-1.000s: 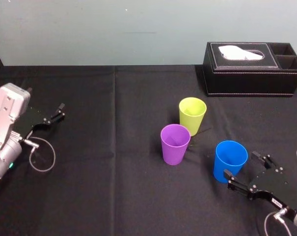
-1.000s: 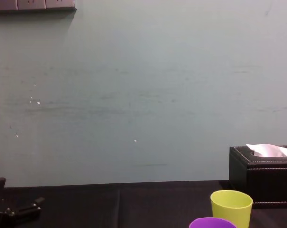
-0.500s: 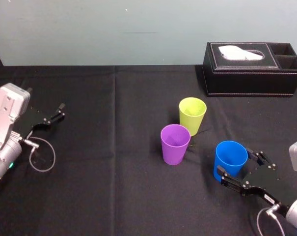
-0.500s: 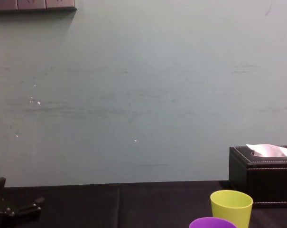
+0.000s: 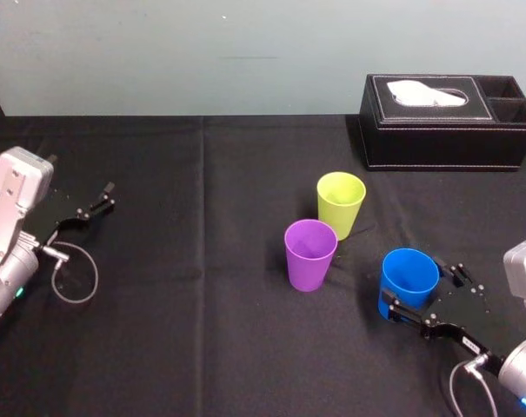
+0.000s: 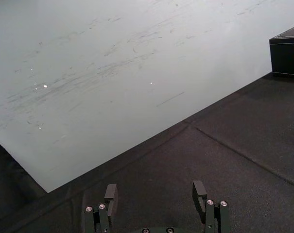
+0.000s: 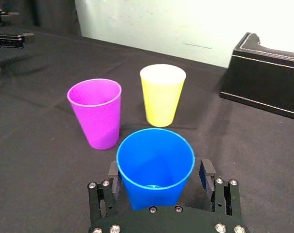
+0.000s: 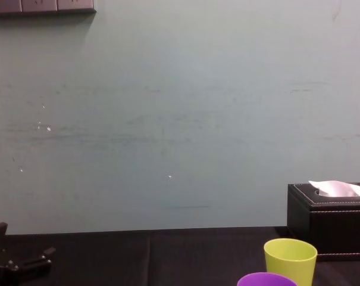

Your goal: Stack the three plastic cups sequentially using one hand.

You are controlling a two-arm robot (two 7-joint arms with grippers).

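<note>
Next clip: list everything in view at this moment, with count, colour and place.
blue cup: one, blue, near right of the table, upright.
purple cup: one, purple, mid-table, upright.
yellow-green cup: one, yellow-green, just behind the purple cup, toward the right.
tissue box: one, black, far right, white tissue showing on top.
table: one, covered in black cloth.
wall: one, pale grey-green, behind the table.
left pincer: one, black, open, parked at the far left.
right pincer: one, black, open, fingers either side of the blue cup.
</note>
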